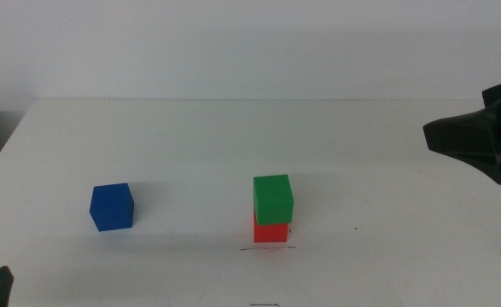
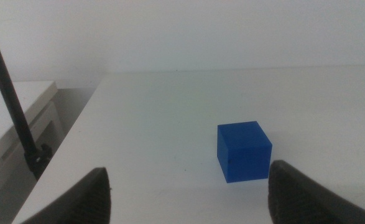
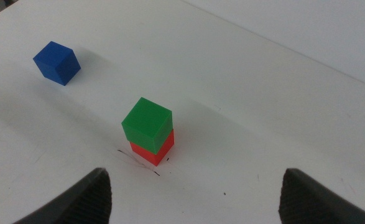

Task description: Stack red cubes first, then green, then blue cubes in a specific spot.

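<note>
The green cube (image 1: 272, 198) sits on top of the red cube (image 1: 270, 232), slightly askew, just behind a thin dark scribbled line (image 1: 267, 249) that marks the spot. The blue cube (image 1: 112, 207) stands alone on the table to the left of the stack. My right gripper (image 3: 201, 205) hovers open and empty above the table to the right of the stack, with the green cube (image 3: 147, 121), red cube (image 3: 152, 150) and blue cube (image 3: 56, 62) all ahead of it. My left gripper (image 2: 188, 199) is open low at the near left, the blue cube (image 2: 244, 151) ahead between its jaws' lines.
The white tabletop (image 1: 387, 188) ends at a far edge against a pale wall. A thin black rod (image 2: 11, 106) and a grey surface stand beyond the table's left edge. A second faint mark (image 1: 265, 304) lies near the front edge.
</note>
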`<state>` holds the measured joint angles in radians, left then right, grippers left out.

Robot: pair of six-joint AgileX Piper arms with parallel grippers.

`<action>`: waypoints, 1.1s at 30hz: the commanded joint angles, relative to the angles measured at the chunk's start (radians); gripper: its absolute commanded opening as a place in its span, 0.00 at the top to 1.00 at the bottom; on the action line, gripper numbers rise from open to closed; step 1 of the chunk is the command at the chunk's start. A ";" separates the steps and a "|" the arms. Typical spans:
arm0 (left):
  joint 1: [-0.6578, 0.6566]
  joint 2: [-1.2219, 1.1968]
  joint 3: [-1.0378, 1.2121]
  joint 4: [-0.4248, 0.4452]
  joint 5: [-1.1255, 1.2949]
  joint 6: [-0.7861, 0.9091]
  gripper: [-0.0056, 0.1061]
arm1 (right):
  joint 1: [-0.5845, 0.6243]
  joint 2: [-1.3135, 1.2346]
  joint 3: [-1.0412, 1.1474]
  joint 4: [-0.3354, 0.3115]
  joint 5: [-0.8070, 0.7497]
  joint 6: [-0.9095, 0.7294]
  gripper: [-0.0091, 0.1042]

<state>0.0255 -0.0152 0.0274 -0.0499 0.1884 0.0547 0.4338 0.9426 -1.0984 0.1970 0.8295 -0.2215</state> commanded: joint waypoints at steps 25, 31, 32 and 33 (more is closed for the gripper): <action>0.044 0.712 -0.938 -0.083 0.749 0.047 0.20 | -0.007 -0.013 -0.023 0.006 -0.060 -0.011 0.26; 0.044 0.732 -0.951 -0.081 0.737 0.046 0.20 | -0.007 -0.013 -0.023 0.006 -0.060 -0.011 0.26; 0.044 0.733 -0.951 -0.077 0.731 0.047 0.20 | -0.007 -0.013 -0.023 0.006 -0.060 -0.011 0.26; 0.044 0.736 -0.950 -0.076 0.729 0.045 0.20 | -0.007 -0.013 -0.023 0.006 -0.060 -0.011 0.26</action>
<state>0.0680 0.7126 -0.8908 -0.1188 0.9799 0.1048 0.4338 0.9426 -1.0984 0.1970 0.8295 -0.2215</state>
